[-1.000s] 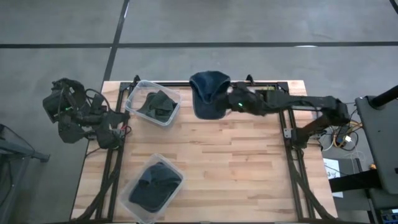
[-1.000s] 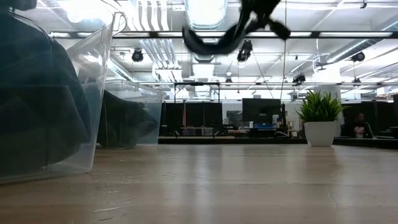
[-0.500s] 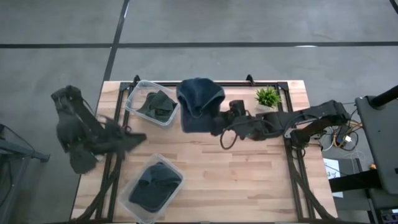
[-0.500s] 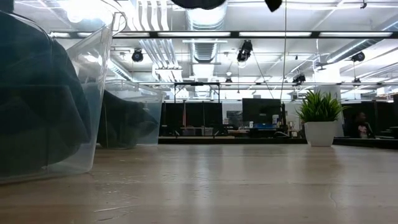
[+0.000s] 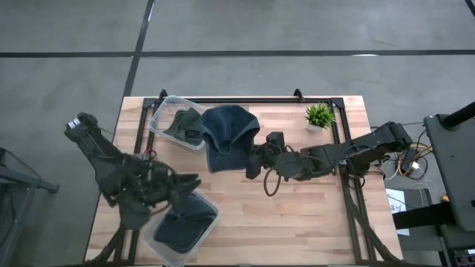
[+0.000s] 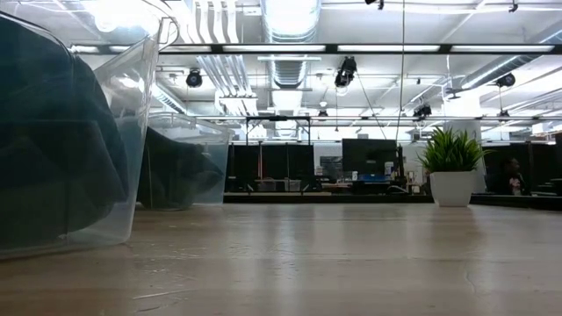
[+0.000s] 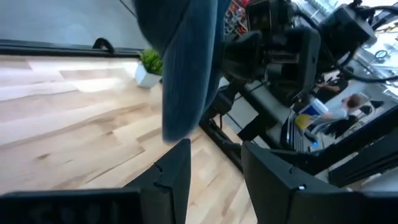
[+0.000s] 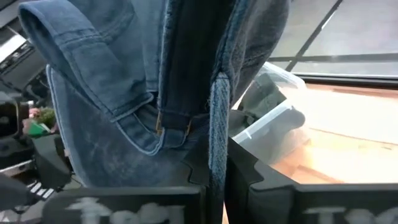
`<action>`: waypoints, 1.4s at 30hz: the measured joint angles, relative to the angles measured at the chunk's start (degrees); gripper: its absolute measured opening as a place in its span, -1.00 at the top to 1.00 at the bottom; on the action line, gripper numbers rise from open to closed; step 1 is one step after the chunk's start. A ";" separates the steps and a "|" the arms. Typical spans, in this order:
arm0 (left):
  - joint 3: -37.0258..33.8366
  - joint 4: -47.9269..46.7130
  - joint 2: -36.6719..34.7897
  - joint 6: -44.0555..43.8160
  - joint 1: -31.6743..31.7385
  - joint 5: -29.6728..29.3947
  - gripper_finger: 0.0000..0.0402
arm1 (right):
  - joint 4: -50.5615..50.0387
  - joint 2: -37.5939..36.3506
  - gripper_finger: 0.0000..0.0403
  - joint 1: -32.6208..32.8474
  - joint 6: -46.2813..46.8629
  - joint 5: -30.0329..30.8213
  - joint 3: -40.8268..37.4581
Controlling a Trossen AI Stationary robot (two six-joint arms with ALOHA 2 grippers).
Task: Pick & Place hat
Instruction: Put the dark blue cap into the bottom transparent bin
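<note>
The right gripper (image 5: 252, 158) is clamped on a blue denim hat (image 5: 226, 135), held above the bench (image 5: 297, 215) — just beside the far bin (image 5: 165, 111). The left gripper (image 5: 194, 181) is partly open, holding nothing — near the hat.

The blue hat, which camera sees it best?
The high view: the whole blue hat hangs from the right gripper. The right wrist view shows only close-up denim, the left wrist view a strip, the low view nothing.

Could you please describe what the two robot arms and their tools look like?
Both are dark, near-black jointed arms with thin black cables looped along the links. The left arm ends in a left tool with two flat, angular black fingers. The right arm carries a blocky black wrist housing, and its right tool has matte black fingers with stepped edges.
</note>
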 joint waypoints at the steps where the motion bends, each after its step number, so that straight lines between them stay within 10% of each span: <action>1: 0.01 1.90 0.44 1.91 1.00 0.85 0.33 | 0.04 0.10 0.94 0.09 0.00 0.13 0.00; 8: 0.95 10.70 3.34 15.39 6.41 5.72 0.33 | -0.52 0.17 0.94 0.16 -0.45 2.06 0.00; 42: 3.13 4.04 1.60 18.50 11.16 4.82 0.33 | -3.93 -1.74 0.94 0.18 -1.91 2.51 0.00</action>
